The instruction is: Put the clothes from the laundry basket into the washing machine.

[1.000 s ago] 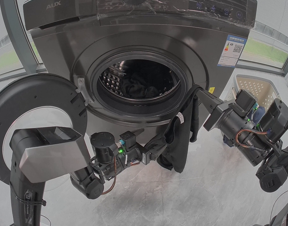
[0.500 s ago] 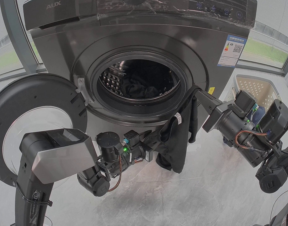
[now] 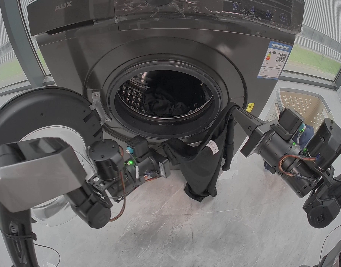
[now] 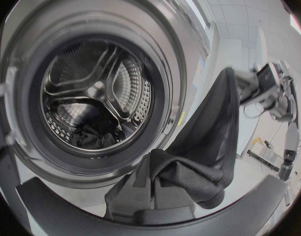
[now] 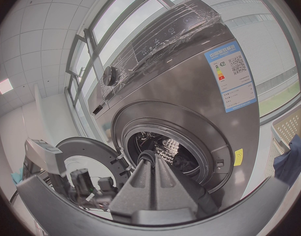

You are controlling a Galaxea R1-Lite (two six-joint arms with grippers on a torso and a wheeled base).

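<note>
A black garment (image 3: 205,160) hangs stretched between my two grippers just below and right of the washing machine's open drum (image 3: 165,93). My left gripper (image 3: 169,150) is shut on the garment's upper left corner (image 4: 176,174). My right gripper (image 3: 233,110) is shut on its top edge (image 5: 147,155), beside the door ring's right side. Dark clothes (image 3: 161,104) lie inside the drum (image 4: 91,95). The cream laundry basket (image 3: 307,104) stands on the floor to the right of the machine, with a dark blue cloth (image 5: 293,159) in it.
The machine's round door (image 3: 44,130) hangs open to the left, close behind my left arm. Grey marbled floor (image 3: 215,223) lies in front of the machine. Windows run behind and to both sides.
My left gripper has risen and moved left with the garment's corner, pulling the cloth up and spreading it toward the drum opening. The right gripper has hardly moved.
</note>
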